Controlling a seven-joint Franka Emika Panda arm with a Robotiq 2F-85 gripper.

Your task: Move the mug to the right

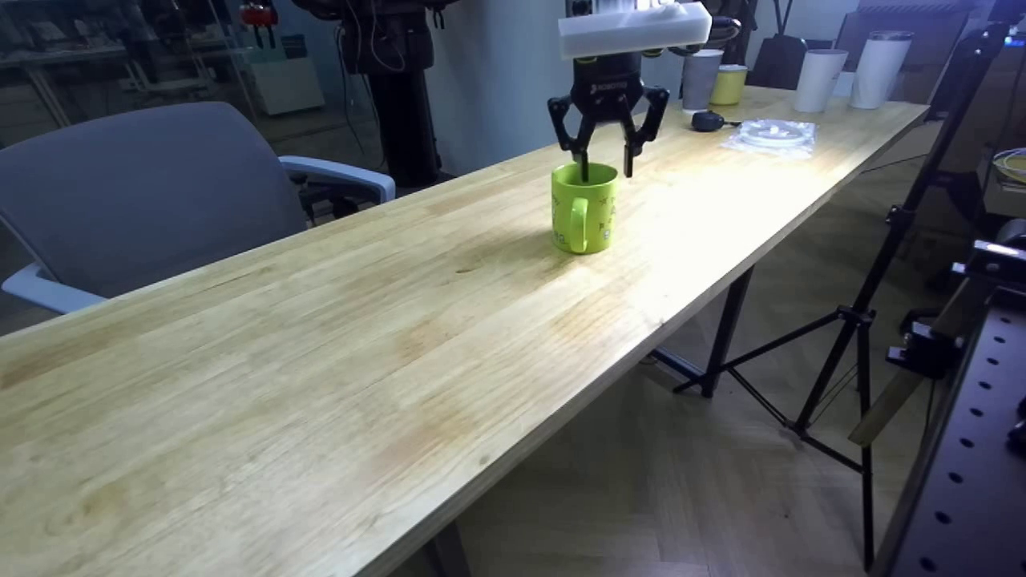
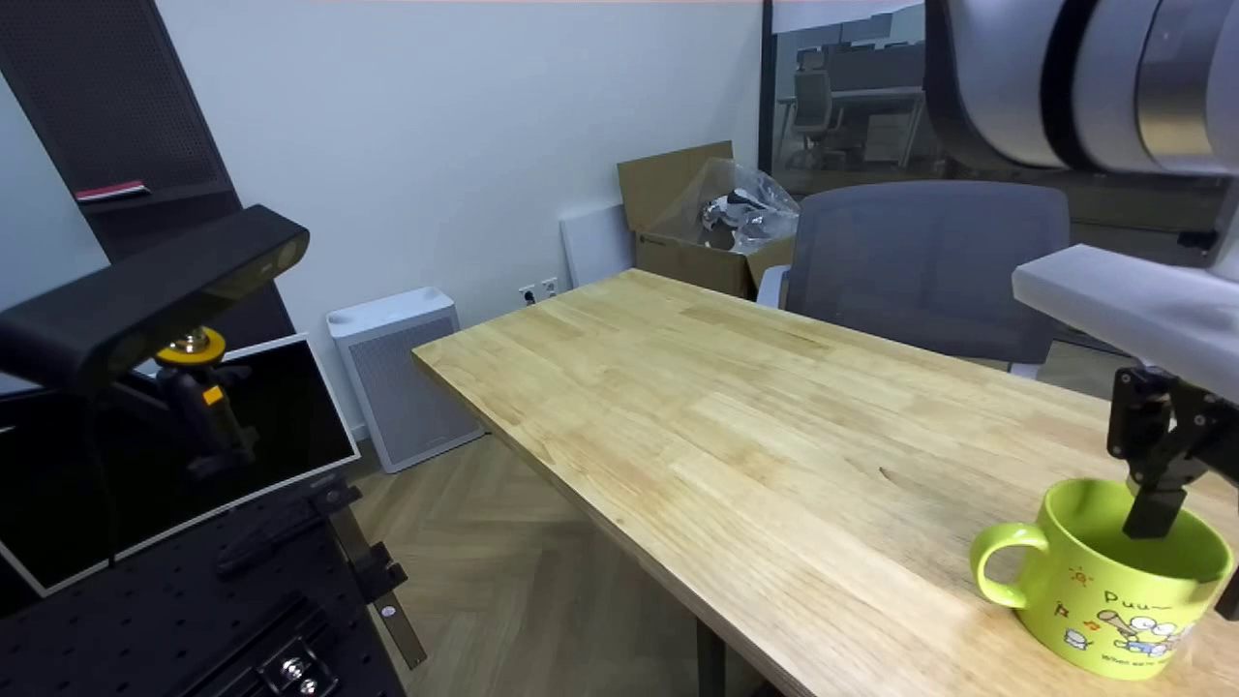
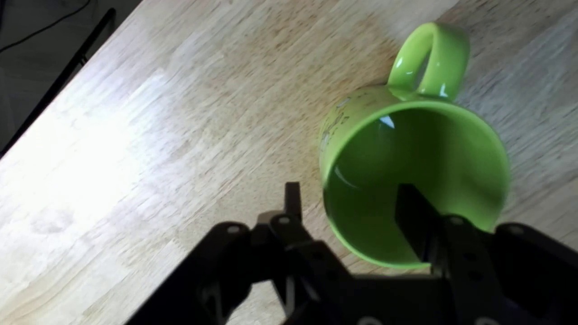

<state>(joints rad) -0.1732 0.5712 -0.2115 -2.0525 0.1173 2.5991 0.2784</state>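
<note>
The lime-green mug (image 1: 583, 215) stands upright on the wooden table. In an exterior view the mug (image 2: 1113, 600) shows printed drawings and its handle on the near left side. In the wrist view I look down into the mug (image 3: 420, 167), with its handle towards the top. My gripper (image 1: 607, 175) is over the mug and open. In the wrist view, the gripper (image 3: 348, 186) has one finger inside the mug's opening and one outside, with the wall between them. Both fingers look apart from the wall. The gripper (image 2: 1193, 566) is partly cut off in an exterior view.
At the table's far end stand a grey cup (image 1: 700, 80), a yellowish cup (image 1: 729, 85), white tumblers (image 1: 822, 80), a dark small object (image 1: 707, 121) and a plastic-wrapped item (image 1: 776, 135). A grey chair (image 1: 152, 192) stands along the table's long edge.
</note>
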